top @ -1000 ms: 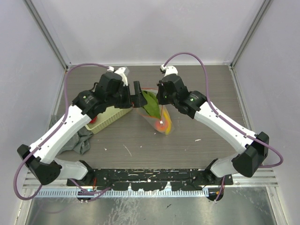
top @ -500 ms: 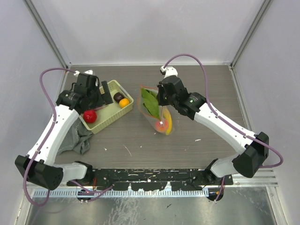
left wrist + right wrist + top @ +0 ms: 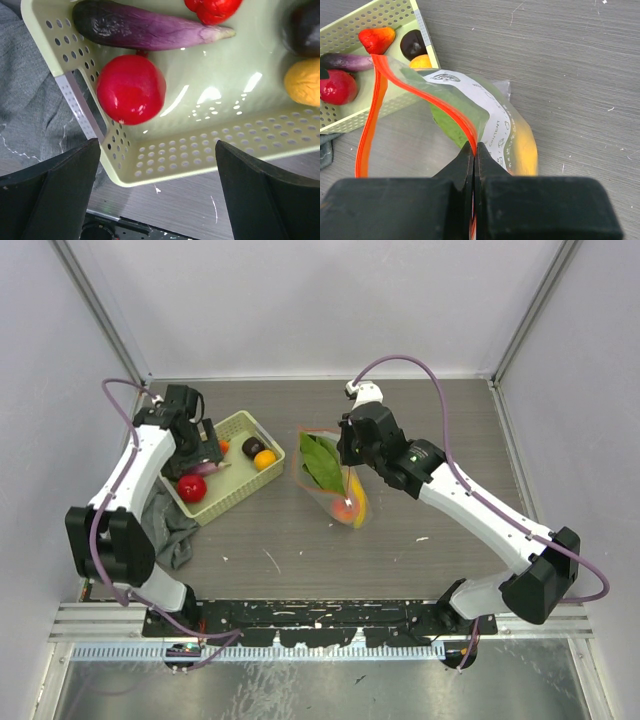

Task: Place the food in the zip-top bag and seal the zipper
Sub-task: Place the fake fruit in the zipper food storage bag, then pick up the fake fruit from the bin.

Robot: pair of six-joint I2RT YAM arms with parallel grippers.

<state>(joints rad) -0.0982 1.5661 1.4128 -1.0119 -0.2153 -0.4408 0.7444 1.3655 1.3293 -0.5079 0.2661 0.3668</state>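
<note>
The clear zip-top bag point(image 3: 335, 480) stands at mid-table, holding the green leaf point(image 3: 322, 465) and the yellow banana point(image 3: 358, 502); in the right wrist view the bag point(image 3: 495, 120) shows its white label. My right gripper point(image 3: 346, 452) is shut on the red-orange zipper point(image 3: 470, 132), holding the bag's mouth open. My left gripper point(image 3: 155, 200) is open and empty, above the left part of the yellow-green basket point(image 3: 210, 155). In the basket lie a red ball point(image 3: 131, 89), a purple eggplant point(image 3: 145, 31), a red piece point(image 3: 212, 7), an orange piece point(image 3: 305, 80) and a dark brown piece point(image 3: 302, 30).
The basket point(image 3: 240, 495) sits at the left of the table. A grey cloth point(image 3: 170, 535) lies under and in front of it, also in the left wrist view point(image 3: 35, 115). White scuffs mark the wood table point(image 3: 430, 560).
My left arm has swung from the bag's mouth to the left, over the basket, and now hovers above its left part. The bag stays held by the right gripper.
</note>
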